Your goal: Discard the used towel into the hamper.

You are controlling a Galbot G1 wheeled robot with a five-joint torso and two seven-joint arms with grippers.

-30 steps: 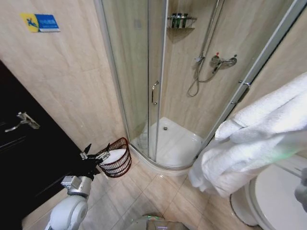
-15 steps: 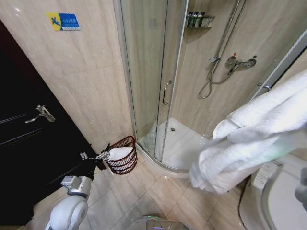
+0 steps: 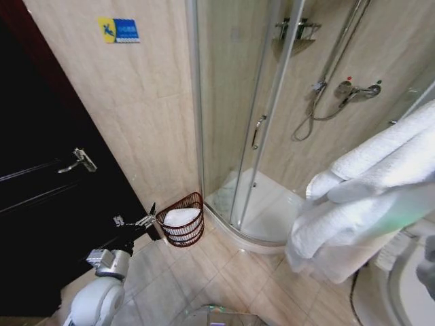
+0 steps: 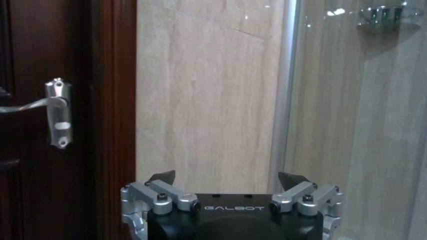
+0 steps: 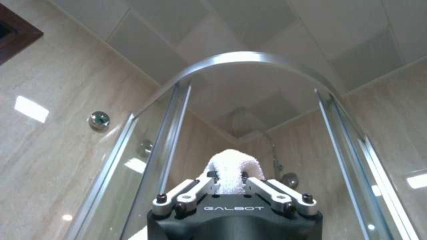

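Our right hand [image 5: 232, 186] is clamped on one white towel [image 5: 231, 169]; in the right wrist view a fold of it bulges up between the two fingers, with the curved top rail of the shower [image 5: 247, 62] and the ceiling behind it. In the head view the same towel [image 3: 367, 204] hangs in thick folds at the right of the picture, well above the floor [image 3: 231, 278] and in front of the shower's glass.

Our left hand [image 4: 227, 182] stands wide, both fingertips apart with nothing between them. In the left wrist view it faces the tiled wall between a dark wooden door [image 4: 60, 100] with one metal handle [image 4: 57, 112] and the shower's glass panel. In the head view the left hand [image 3: 139, 221] sits low at the left, just beside the hamper [image 3: 182, 238] and in front of the door [image 3: 47, 204].

There is one hamper, a reddish-brown open-weave basket. It stands on the floor against the wall, between the door and the curved base of the shower. Inside it lies something white, filling it nearly up to the rim; we cannot tell what it is.

Inside the shower [image 3: 272, 136] we see one wire shelf [image 3: 298, 28] high on the wall with a few bottles, too small to count. On the wall to the right of the door is one blue and yellow sign [image 3: 118, 30].
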